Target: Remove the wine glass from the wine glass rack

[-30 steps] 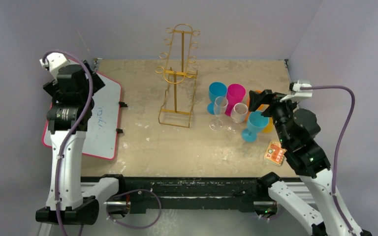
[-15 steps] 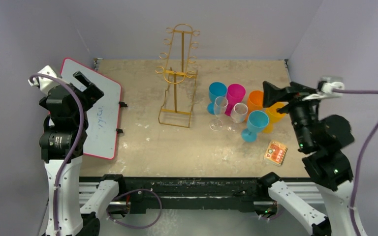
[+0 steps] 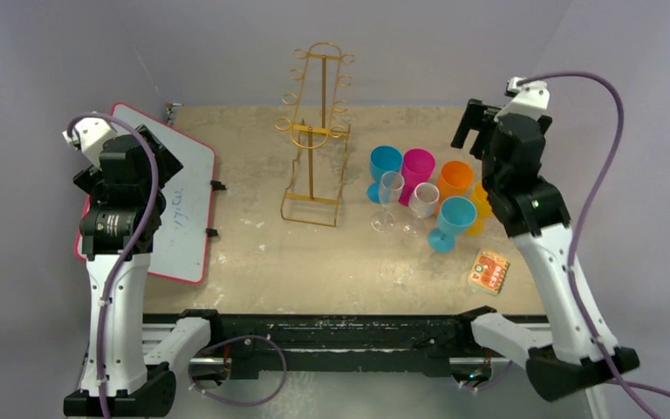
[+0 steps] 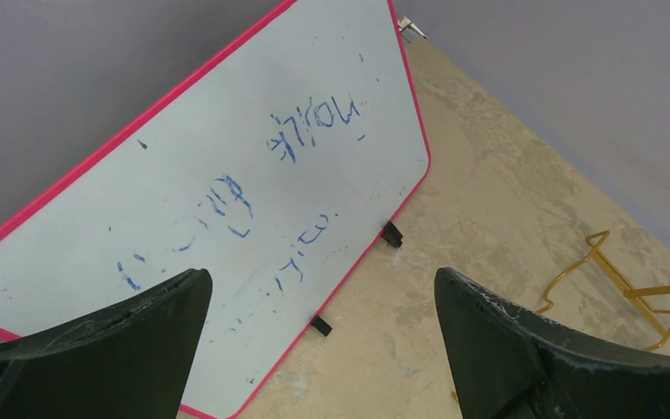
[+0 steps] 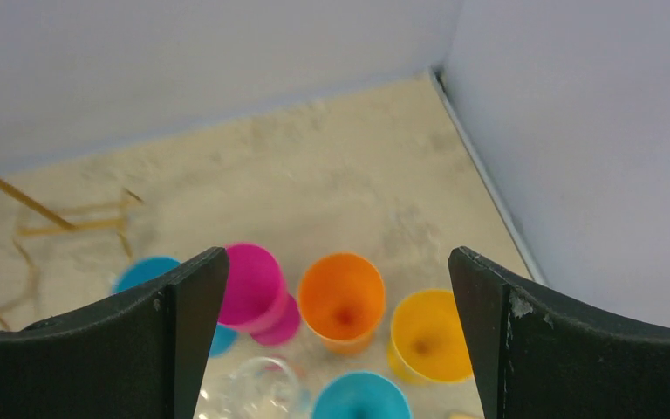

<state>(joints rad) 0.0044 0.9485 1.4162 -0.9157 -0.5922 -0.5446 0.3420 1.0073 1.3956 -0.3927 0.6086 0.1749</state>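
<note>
No glass seen hanging on the wine glass rack (image 3: 313, 131) by the desk's (image 3: 253, 253) far edge; clear wine glasses (image 3: 390, 194) upright right of its base, among coloured cups (image 3: 417, 166); probably light, slick, breakable; best pinched gently at the stem; left gripper (image 4: 321, 279) and right gripper (image 5: 338, 257) spread wide, holding nothing.

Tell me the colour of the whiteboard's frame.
Pinkish red; the whiteboard frame shows best in the left wrist view.
</note>
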